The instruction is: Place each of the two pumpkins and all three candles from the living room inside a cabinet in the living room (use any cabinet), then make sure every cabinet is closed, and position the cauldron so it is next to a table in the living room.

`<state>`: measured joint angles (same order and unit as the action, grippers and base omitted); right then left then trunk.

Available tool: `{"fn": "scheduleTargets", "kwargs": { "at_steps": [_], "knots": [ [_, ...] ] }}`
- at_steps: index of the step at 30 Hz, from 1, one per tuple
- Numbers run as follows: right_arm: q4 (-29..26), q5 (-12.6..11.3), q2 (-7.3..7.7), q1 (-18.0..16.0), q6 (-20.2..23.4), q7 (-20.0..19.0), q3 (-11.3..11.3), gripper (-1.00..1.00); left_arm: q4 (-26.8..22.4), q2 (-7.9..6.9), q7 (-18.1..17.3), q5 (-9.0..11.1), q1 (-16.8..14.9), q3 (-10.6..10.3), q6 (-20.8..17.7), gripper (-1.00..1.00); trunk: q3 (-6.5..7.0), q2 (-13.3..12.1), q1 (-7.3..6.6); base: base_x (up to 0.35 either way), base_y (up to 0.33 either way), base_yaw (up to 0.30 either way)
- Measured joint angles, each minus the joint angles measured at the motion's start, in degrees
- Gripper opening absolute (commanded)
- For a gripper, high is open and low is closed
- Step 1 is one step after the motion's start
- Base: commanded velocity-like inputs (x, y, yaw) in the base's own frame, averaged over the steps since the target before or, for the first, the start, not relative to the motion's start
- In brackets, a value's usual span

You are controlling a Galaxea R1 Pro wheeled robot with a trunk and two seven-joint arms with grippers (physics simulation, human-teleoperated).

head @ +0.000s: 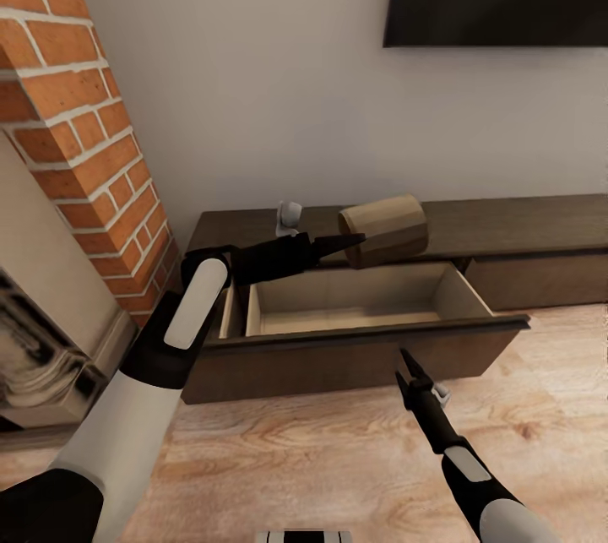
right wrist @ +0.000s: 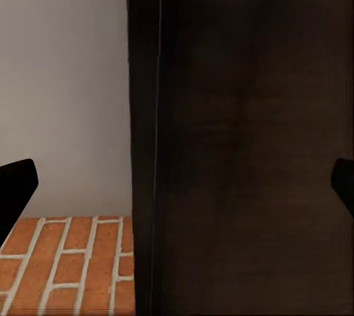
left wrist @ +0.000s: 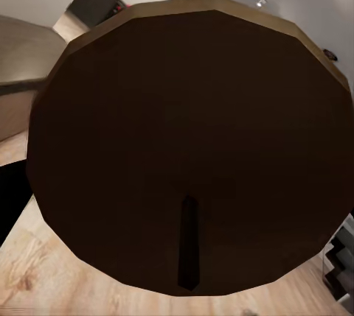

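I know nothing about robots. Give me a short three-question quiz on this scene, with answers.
1. True or false: the cabinet drawer is open.
2. What does the left gripper hold? A) pumpkin B) candle C) cauldron
3. Fill in: the right gripper hovers in front of the drawer's ____ panel.

Key: 1 true; 2 B, the candle, tilted above the drawer; 3 front.

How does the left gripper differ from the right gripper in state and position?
The left gripper is shut on the candle, above the open drawer; the right gripper is open and holds nothing. The left is raised over the cabinet; the right is lower, before the drawer's front. Both have dark fingers.
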<state>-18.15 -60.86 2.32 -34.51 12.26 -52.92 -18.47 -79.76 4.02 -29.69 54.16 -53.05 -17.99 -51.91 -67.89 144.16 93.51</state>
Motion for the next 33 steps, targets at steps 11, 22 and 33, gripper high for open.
{"fn": "scheduleTargets", "kwargs": {
  "at_steps": [11,22,33],
  "knots": [
    [-0.5,0.7,0.23,0.0,-0.1,4.8,0.1,1.00,0.2,-0.08,0.1,-1.0,0.1,0.1,0.1,-1.00,0.00,0.0,-0.01,-0.072,0.000,0.000],
    [-6.9,2.2,2.38,0.0,3.8,22.0,0.3,1.00,-0.2,-0.09,0.1,-3.4,0.1,0.3,0.2,-1.00,0.00,0.0,-0.02,-0.009,0.000,0.000],
    [-13.3,17.1,7.31,0.1,14.5,25.3,5.1,1.00,-0.2,-0.09,0.1,-3.6,0.1,0.3,0.2,-1.00,0.00,0.0,-0.02,0.000,0.000,0.000]
  ]
}}
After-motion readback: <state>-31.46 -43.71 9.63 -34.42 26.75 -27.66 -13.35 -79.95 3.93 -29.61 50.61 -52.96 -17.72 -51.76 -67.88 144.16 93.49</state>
